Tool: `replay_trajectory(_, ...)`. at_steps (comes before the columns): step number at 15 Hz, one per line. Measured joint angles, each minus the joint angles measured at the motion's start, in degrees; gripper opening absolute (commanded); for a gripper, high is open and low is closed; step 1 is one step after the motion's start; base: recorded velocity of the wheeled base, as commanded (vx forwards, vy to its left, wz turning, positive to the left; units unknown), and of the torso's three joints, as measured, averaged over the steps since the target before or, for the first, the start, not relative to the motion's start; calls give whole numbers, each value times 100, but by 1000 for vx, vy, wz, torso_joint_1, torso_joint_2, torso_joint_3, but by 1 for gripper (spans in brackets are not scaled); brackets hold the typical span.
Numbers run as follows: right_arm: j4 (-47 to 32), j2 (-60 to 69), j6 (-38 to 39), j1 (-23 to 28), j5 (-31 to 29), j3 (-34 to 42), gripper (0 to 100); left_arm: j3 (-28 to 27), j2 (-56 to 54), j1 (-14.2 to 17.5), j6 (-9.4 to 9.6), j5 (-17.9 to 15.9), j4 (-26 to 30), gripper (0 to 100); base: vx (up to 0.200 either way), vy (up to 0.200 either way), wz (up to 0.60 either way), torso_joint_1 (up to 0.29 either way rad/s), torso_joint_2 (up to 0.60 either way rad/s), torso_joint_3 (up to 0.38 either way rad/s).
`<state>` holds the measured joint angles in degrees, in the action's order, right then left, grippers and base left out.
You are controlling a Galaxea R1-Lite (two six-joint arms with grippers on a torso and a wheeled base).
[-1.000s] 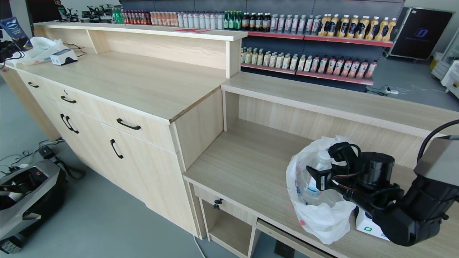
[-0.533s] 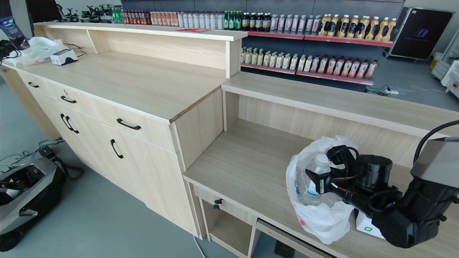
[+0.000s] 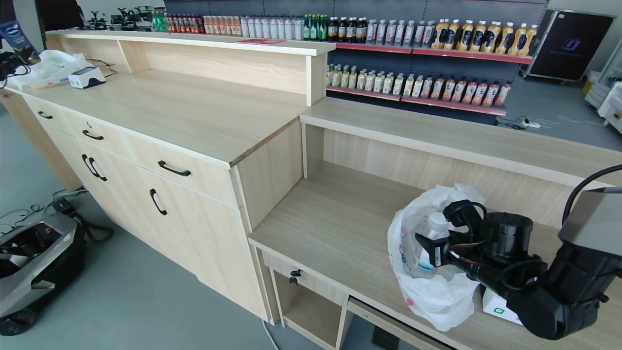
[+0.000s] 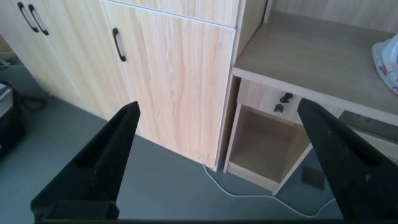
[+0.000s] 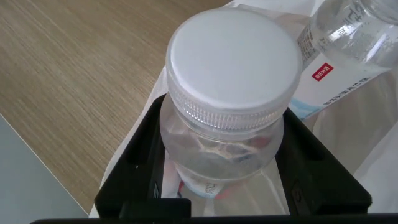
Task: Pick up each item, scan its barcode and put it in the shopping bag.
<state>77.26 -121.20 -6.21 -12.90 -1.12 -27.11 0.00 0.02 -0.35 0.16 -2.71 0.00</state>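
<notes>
Left gripper (image 4: 217, 109) hangs over the grey floor in front of the cabinet door (image 4: 180, 81), fingers spread wide, nothing btwn them, so it looks idle. Over at 4 o'clock in the head view, the right gripper (image 3: 429, 244) is pinching a clear water bottle (image 3: 434, 227), jaws pressed on both sides below the white cap (image 5: 231, 61). The bottle sits upright in the mouth of the white shopping bag (image 3: 437, 291), not let go yet. A second bottle (image 5: 348, 43) lies in the bag already, at 1 o'clock from the cap, so prob. one item done and this one at drop-off. Can't tell from here if it's been scanned. A white box (image 3: 494, 302) sits just beside the bag at its 4 o'clock, under the arm, and looks like the barcode scanner. Surfaces now: the bag stands on the lower counter (image 3: 335, 218) in pale wood. At 10 o'clock the higher counter (image 3: 184, 112) carries another white bag (image 3: 48, 68) and a small white device (image 3: 86, 77) near each other at its far end. At 12 to 2 o'clock, store shelves (image 3: 413, 48) show rows of drink bottles.
</notes>
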Motion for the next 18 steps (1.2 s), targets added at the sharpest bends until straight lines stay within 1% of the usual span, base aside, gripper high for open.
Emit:
replay_trajectory(10,24,4,-22,26,17,55,0,0,0,0,2,-2,0,100,0,0,0,0,0,0)
replay_trajectory(11,17,4,-20,26,17,52,100,0,0,0,0,-2,0,100,0,0,0,0,0,0)
replay_trajectory(18,-197,257,16,37,91,62,100,0,0,0,2,0,0,100,0,0,0,0,0,0)
